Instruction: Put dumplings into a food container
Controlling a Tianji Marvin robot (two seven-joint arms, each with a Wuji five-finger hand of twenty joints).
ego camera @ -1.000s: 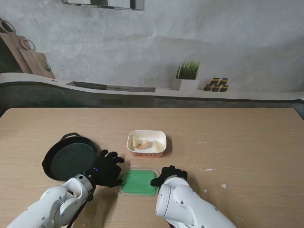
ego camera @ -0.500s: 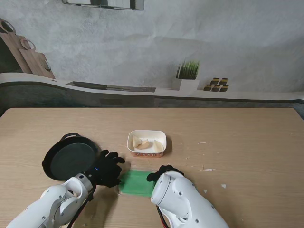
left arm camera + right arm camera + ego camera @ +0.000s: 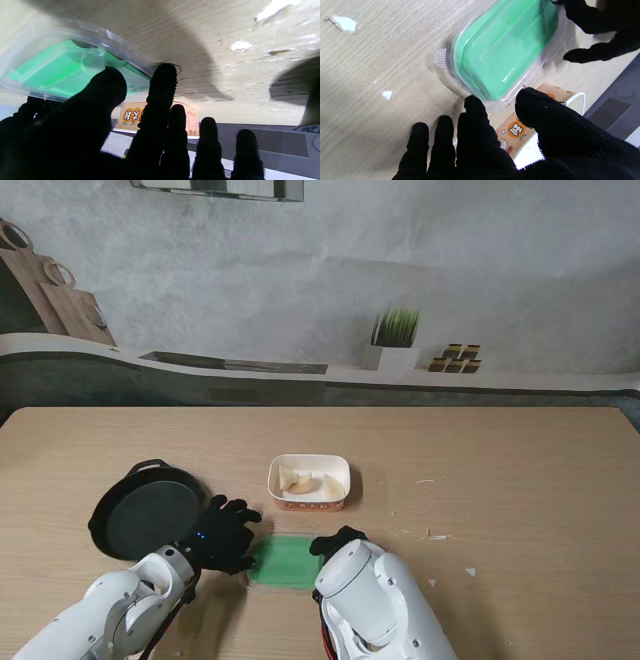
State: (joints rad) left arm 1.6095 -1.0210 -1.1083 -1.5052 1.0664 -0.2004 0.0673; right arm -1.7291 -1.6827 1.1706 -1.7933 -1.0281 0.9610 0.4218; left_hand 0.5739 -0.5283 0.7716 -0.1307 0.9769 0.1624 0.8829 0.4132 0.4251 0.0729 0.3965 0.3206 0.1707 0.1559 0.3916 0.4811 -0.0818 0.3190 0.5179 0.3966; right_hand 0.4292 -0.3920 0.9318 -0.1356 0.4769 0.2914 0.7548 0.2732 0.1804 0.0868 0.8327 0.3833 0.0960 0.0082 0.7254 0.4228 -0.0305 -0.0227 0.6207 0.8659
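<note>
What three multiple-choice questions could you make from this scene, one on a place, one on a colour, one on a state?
1. Where does the round black frying pan sit?
A. on the robot's left of the white paper food container
B. on its right
C. inside it

2. What colour is the flat rectangular food container under the clear plastic lid?
A. red
B. green
C. yellow

3. What is in the white paper food container?
A. nothing
B. pale dumplings
C. the lid

Answers:
1 A, the stand view shows the pan left of the container, beyond the left hand.
2 B, both wrist views and the stand view show it green, lying between the left hand and the right hand.
3 B, pale dumplings lie in the open container.
</note>
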